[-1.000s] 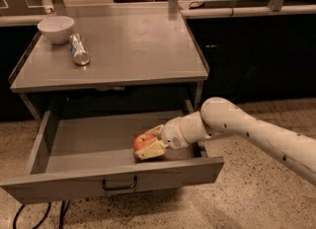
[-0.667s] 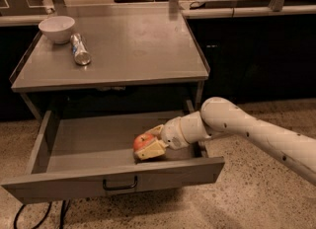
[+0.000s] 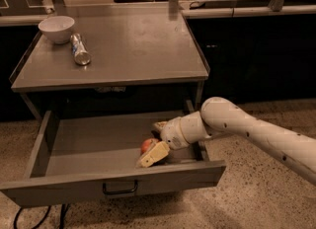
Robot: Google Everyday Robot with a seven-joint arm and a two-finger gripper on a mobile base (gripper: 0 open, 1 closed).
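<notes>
Inside the open drawer [image 3: 84,146], near its front right corner, the gripper [image 3: 151,140] is sitting with fingers spread apart around a red apple [image 3: 146,146].

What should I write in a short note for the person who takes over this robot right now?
Gripper: low inside the drawer, front right, at the red fruit; it is open, not gripping.
Red fruit: in the drawer, close to the front wall.
Drawer: pulled out, open.
Table: white bowl and a can lying on its side, back left, untouched.
</notes>
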